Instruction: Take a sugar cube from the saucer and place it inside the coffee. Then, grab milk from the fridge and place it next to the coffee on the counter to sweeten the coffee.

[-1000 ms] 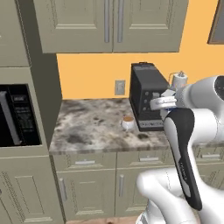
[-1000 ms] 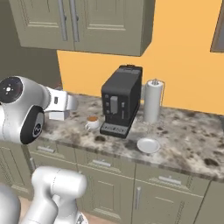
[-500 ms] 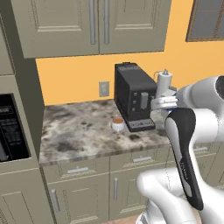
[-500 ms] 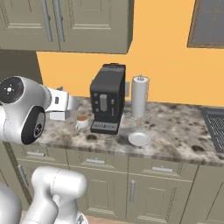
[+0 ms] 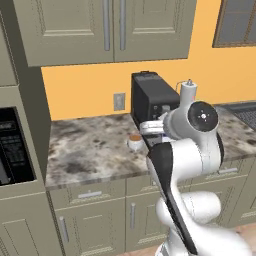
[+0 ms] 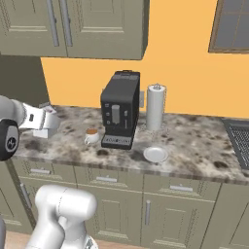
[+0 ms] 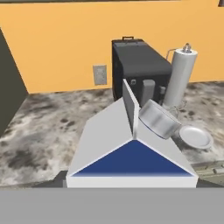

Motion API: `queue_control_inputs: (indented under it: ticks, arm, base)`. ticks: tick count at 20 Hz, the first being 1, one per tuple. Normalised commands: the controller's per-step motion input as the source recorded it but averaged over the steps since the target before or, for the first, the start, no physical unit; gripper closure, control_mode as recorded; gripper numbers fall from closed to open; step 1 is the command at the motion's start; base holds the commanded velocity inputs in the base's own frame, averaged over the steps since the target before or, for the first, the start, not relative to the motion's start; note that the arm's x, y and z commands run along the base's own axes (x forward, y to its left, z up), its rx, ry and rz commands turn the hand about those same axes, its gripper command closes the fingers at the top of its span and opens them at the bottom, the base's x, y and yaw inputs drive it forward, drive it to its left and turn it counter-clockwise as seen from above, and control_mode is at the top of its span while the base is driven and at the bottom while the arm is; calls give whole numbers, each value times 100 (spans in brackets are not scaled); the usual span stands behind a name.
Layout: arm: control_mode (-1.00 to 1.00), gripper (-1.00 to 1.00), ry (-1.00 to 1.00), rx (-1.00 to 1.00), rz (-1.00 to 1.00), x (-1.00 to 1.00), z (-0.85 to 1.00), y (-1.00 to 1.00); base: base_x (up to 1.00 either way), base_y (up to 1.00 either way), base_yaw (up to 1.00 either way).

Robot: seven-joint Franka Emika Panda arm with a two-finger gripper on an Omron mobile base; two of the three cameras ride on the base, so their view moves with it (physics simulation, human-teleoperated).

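You are looking at the mottled stone counter (image 6: 194, 146), which is sliding leftward across both base views as the base is driving along it, bringing the coffee nearer. The boxy black coffee machine (image 6: 119, 109) is standing at the far wall, the cylindrical paper roll (image 6: 155, 107) to its right. The gripper (image 6: 48, 124) is clasping the gabled white milk (image 7: 131, 151), blue-marked. The flat round saucer (image 6: 155, 154) is lying right of the small coffee (image 6: 91, 136).
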Motion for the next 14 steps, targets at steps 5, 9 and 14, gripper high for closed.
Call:
queue_control_inputs:
  ticks: [5, 9, 14]
  arm:
    - [-100, 100, 4, 1, -15, 61, -29, 74]
    - [-100, 100, 10, 2, -9, 65, -29, 60]
    - [-100, 100, 5, 0, -2, 52, -29, 6]
  base:
    - [0, 0, 0]
    - [0, 0, 0]
    - [0, 0, 0]
